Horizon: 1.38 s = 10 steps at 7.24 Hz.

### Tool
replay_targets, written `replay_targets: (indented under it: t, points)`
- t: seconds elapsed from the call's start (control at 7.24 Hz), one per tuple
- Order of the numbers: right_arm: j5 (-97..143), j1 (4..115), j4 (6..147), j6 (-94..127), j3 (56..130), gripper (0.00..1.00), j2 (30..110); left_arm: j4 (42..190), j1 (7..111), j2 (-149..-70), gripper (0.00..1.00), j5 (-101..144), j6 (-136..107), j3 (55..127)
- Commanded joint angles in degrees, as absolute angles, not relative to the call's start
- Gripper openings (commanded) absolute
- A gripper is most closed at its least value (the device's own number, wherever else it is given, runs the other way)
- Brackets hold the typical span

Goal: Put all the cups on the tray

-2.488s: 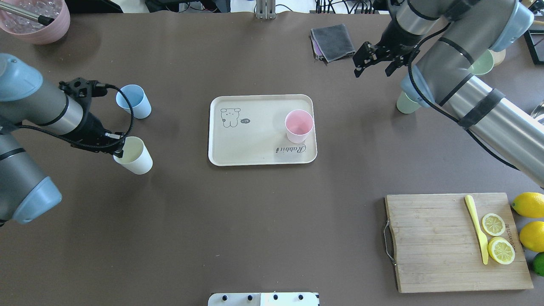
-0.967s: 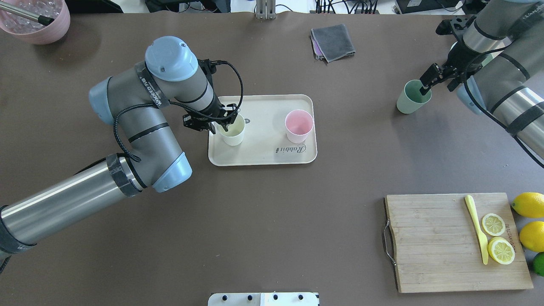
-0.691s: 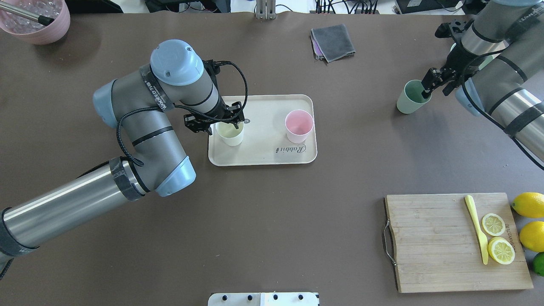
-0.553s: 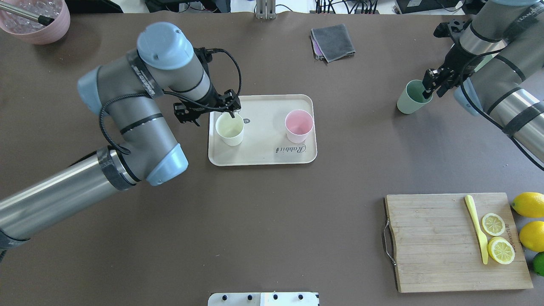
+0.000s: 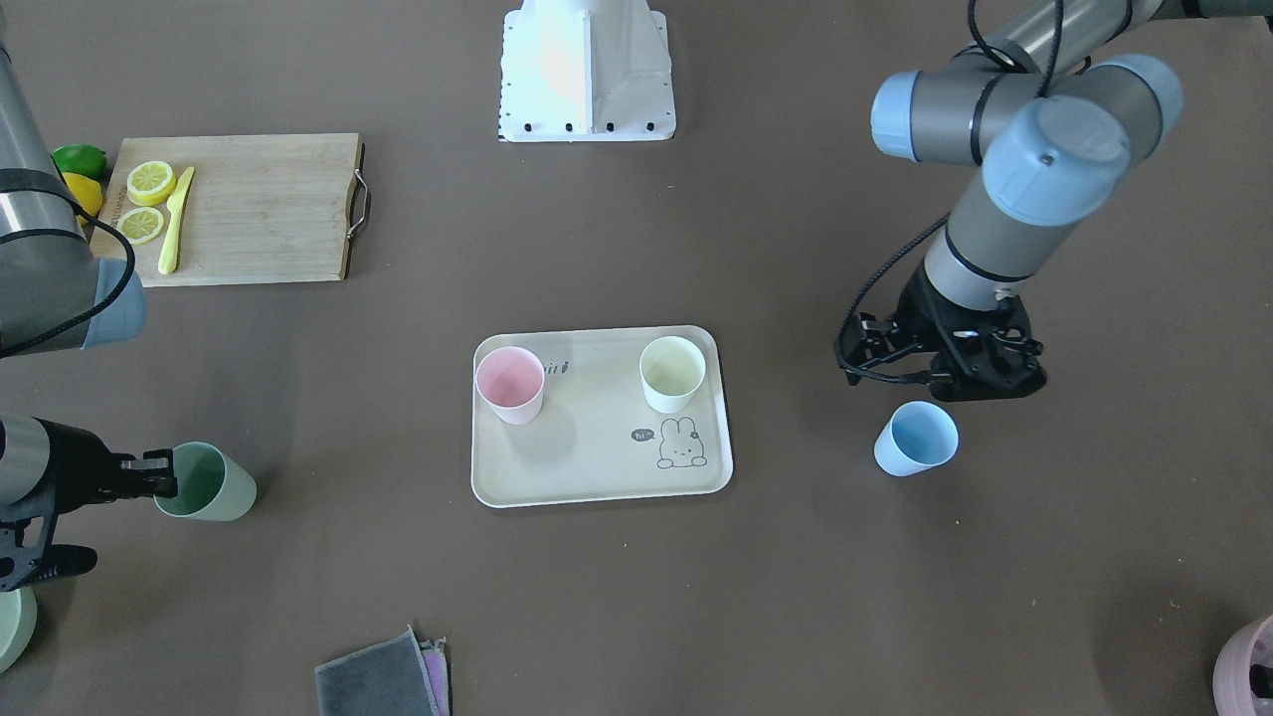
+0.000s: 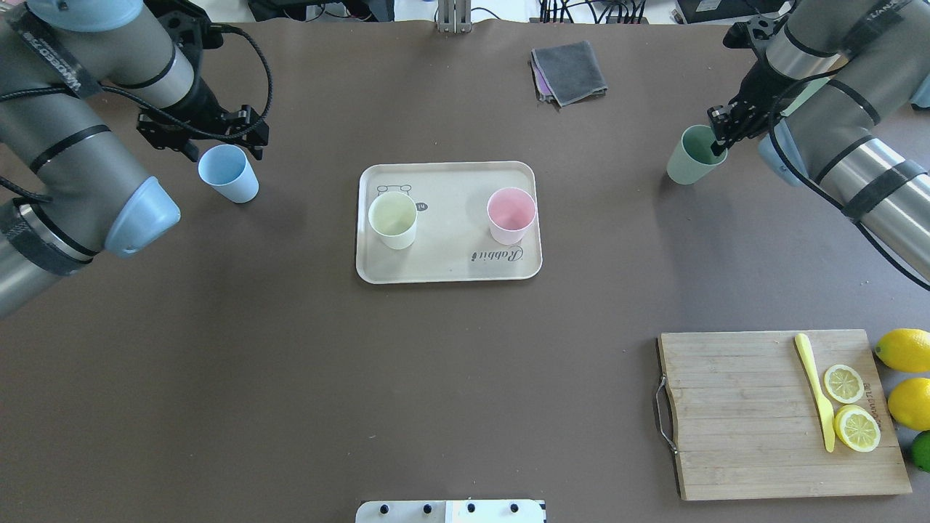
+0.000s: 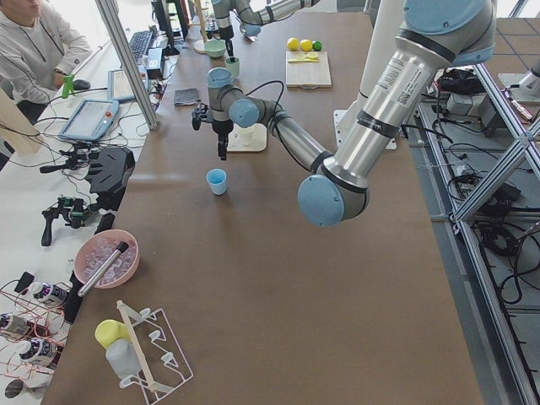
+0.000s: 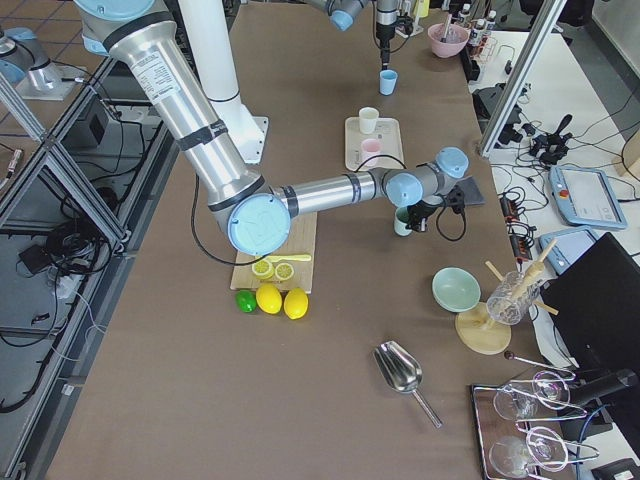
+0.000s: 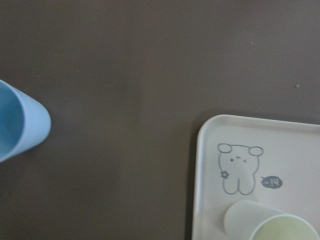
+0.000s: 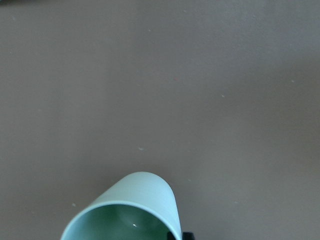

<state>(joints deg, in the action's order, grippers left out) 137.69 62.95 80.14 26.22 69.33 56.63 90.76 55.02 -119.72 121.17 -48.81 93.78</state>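
Note:
The cream tray (image 6: pixel 450 250) lies mid-table. On it stand the cream-white cup (image 6: pixel 393 220) on the left and the pink cup (image 6: pixel 511 216) on the right. The light blue cup (image 6: pixel 229 173) stands on the table left of the tray. My left gripper (image 6: pixel 203 136) is open and empty, just beyond and above the blue cup. The sage green cup (image 6: pixel 694 155) is right of the tray, upright. My right gripper (image 6: pixel 716 136) is shut on its rim, one finger inside; the cup fills the bottom of the right wrist view (image 10: pixel 125 210).
A wooden cutting board (image 6: pixel 741 414) with lemon slices and a yellow knife (image 6: pixel 815 391) lies front right, with whole lemons (image 6: pixel 904 350) beside it. A grey cloth (image 6: pixel 569 71) lies at the back. A mauve bowl (image 7: pixel 105 257) stands at the far left end.
My left gripper let go of the cream-white cup on the tray and moved back left to above the blue cup. My right gripper closed on the green cup's rim and shifted it slightly left.

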Motion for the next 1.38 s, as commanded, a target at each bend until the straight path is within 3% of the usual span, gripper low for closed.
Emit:
replay_targets:
  t: [0.0,0.41,1.11,1.24]
  points:
    - [138.3,58.9,80.0,37.7,69.4,0.00,49.2,99.5,57.9,-118.7,0.97,121.3,-45.6,83.5]
    - [137.9,52.9,78.0,44.6,69.6,0.00,44.7,104.9,57.5,-118.6,0.84,121.2,-48.3,79.5]
    - [135.7,48.8,74.6,52.7,69.6,0.00,43.6,104.7,56.9,-118.1,0.83,126.1,-48.0,80.6]
    - [135.1,48.2,74.6,52.9,69.6,0.00,43.6,104.9,56.3,-117.5,0.64,125.8,-47.9,79.4]
